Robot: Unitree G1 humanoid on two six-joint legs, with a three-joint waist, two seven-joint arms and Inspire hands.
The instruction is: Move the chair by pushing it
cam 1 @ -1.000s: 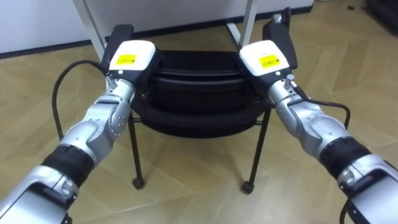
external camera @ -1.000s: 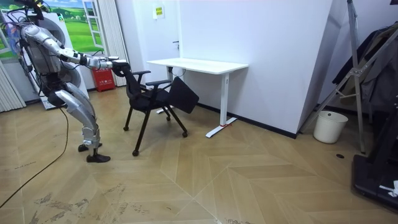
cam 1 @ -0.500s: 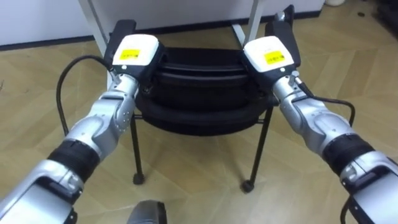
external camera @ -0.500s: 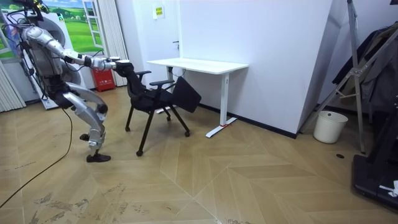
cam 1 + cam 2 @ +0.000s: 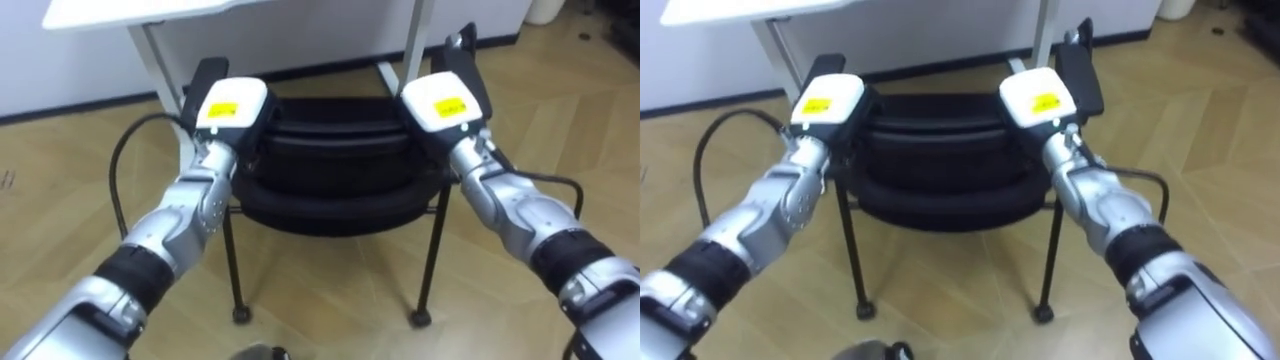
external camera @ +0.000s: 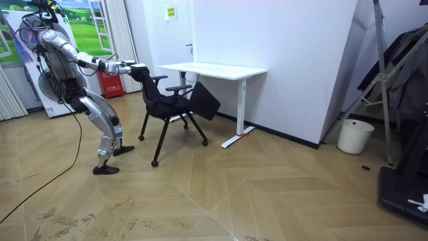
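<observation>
- Left hand (image 5: 232, 108) sits on the top left corner of the backrest (image 5: 330, 125); right hand (image 5: 447, 103) sits on the top right corner. Only the backs of both hands face the camera, so I can't tell whether either is closed on the rim or just pressing flat.
- The chair (image 5: 335, 190) is directly in front of the robot, between it and the white bench (image 5: 110, 10), seat side toward the bench. The near feet (image 5: 240, 316) are down on the wood floor (image 5: 330, 290).
- My read: mid-push, chair not yet tucked under the bench.
- To do it well: equal load on both hands, force level rather than downward. Uneven push will yaw the chair; pushing high on the backrest could tip it forward if a foot catches on a floor joint. Can't tell if the feet are casters or glides.
- Edges: right armrest (image 5: 463, 60) lines up close to the right bench leg (image 5: 416, 40); left armrest (image 5: 204, 78) is near the left bench leg (image 5: 160, 62). Looks tight, so centre the chair first.
- In the room view the armrests look lower than the bench top, so they probably clear it.
- Room: open floor on the near side and to the room view's right. The wall (image 6: 287, 60) just behind the bench caps travel. The white bin (image 6: 352, 136) is well apart.
</observation>
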